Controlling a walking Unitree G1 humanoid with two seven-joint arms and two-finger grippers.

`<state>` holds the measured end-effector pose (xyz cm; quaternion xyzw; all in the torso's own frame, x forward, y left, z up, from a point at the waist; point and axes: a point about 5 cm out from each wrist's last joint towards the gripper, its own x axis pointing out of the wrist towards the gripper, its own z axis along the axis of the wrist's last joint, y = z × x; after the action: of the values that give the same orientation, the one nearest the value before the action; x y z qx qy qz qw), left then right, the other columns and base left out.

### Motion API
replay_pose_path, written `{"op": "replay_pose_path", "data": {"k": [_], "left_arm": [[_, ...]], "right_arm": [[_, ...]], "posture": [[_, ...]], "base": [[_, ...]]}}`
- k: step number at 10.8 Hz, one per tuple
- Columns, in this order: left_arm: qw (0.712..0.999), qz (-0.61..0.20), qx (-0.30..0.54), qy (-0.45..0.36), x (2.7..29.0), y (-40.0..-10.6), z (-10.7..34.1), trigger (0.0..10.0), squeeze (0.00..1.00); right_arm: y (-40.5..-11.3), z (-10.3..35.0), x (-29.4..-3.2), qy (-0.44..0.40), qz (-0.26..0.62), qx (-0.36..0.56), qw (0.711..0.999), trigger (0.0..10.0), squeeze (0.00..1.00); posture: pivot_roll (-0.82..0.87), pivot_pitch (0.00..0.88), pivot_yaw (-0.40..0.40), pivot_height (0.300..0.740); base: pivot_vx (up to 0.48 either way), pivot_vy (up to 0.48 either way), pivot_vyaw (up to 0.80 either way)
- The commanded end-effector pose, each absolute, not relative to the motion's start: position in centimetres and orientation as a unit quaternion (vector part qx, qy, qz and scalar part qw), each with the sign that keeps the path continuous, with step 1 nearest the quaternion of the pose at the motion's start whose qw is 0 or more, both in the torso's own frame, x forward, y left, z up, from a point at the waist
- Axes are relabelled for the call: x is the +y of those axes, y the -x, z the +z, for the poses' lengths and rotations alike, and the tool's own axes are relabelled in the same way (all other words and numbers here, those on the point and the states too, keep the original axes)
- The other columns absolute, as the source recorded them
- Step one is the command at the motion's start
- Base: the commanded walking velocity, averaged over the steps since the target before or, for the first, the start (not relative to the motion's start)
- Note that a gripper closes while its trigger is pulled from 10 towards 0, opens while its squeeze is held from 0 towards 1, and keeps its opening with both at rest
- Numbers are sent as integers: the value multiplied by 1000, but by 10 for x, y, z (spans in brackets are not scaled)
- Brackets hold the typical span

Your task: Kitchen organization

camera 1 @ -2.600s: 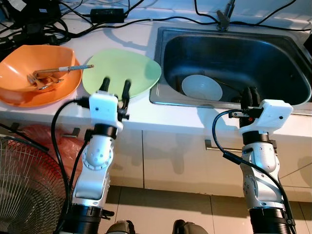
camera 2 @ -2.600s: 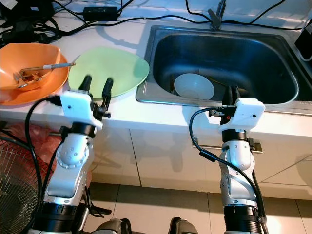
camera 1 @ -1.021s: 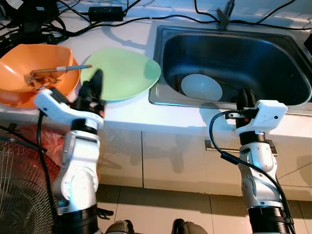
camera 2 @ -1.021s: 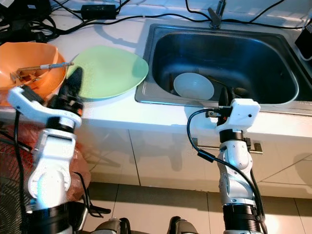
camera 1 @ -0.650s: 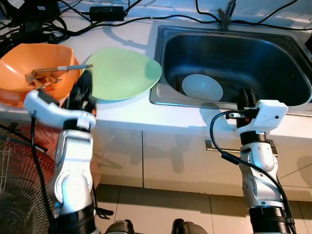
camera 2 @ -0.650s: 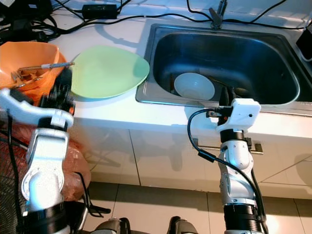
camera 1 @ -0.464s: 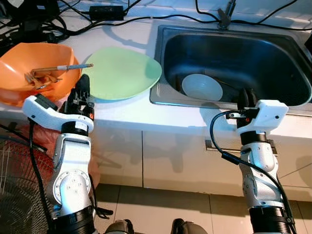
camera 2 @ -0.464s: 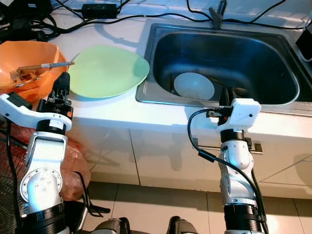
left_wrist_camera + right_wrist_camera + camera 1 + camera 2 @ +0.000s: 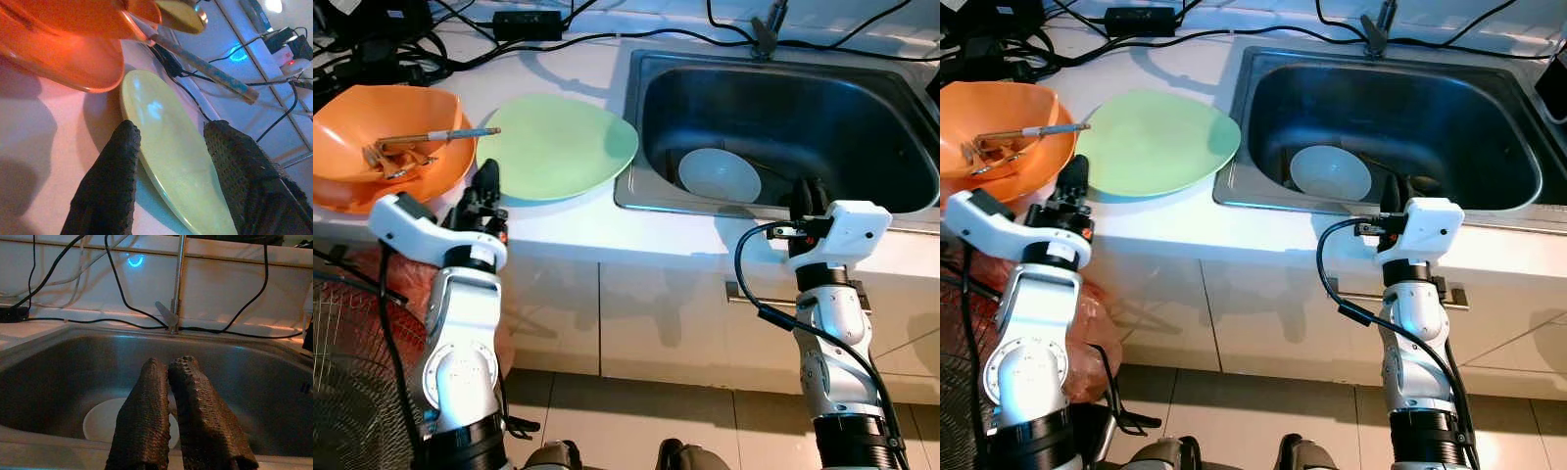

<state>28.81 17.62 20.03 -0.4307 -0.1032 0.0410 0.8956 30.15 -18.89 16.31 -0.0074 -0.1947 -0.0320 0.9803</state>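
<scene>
A pale green plate [image 9: 563, 142] lies on the white counter beside the sink. My left gripper [image 9: 487, 182] is open at the plate's near-left edge; in the left wrist view its fingers [image 9: 117, 166] stand on either side of the plate's rim [image 9: 166, 147]. Just left of the plate an orange bowl [image 9: 372, 186] holds chopsticks [image 9: 435, 137] and other utensils. A white bowl [image 9: 719, 175] sits in the steel sink [image 9: 636, 186]. My right gripper [image 9: 810, 192] hangs shut over the sink's front rim, with its fingers [image 9: 146, 411] pointing toward the sink's back wall, to the right of the white bowl [image 9: 98, 423].
Black cables [image 9: 460, 39] and a power adapter [image 9: 530, 22] run along the back of the counter. The faucet [image 9: 177, 279] rises behind the sink. A wire fan guard [image 9: 352, 392] and a red bag [image 9: 396, 269] stand at the lower left, below the counter edge.
My left arm has swung left along the counter front and rolled over, and its open fingers now sit at the plate's near-left edge. The right arm has not moved.
</scene>
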Motion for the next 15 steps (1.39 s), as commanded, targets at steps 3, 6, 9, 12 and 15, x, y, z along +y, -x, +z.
{"op": "replay_pose_path", "data": {"k": [3, 6, 9, 12, 15], "left_arm": [[887, 33, -87, 452, 168, -296, 205, 10000, 0], [885, 38, -80, 457, 170, -298, 205, 10000, 0], [887, 47, -69, 453, 171, -298, 201, 10000, 0], [892, 58, -36, 447, 167, -301, 187, 10000, 0], [892, 51, -31, 449, 162, -306, 188, 10000, 0]], "right_arm": [[-301, 160, -190, 7, -32, -185, 982, 10000, 0], [-300, 159, -190, 8, -33, -185, 982, 10000, 0], [-300, 159, -189, 7, -31, -183, 983, 10000, 0], [-300, 159, -189, 8, -30, -183, 983, 10000, 0], [-299, 158, -189, 8, -32, -180, 983, 10000, 0]], "posture": [[45, 163, -14, 740], [46, 156, -11, 740], [48, 151, -9, 740], [40, 150, -10, 740], [33, 162, -8, 740]], "base": [[0, 0, 0], [0, 0, 0], [0, 0, 0], [0, 0, 0], [0, 0, 0]]}}
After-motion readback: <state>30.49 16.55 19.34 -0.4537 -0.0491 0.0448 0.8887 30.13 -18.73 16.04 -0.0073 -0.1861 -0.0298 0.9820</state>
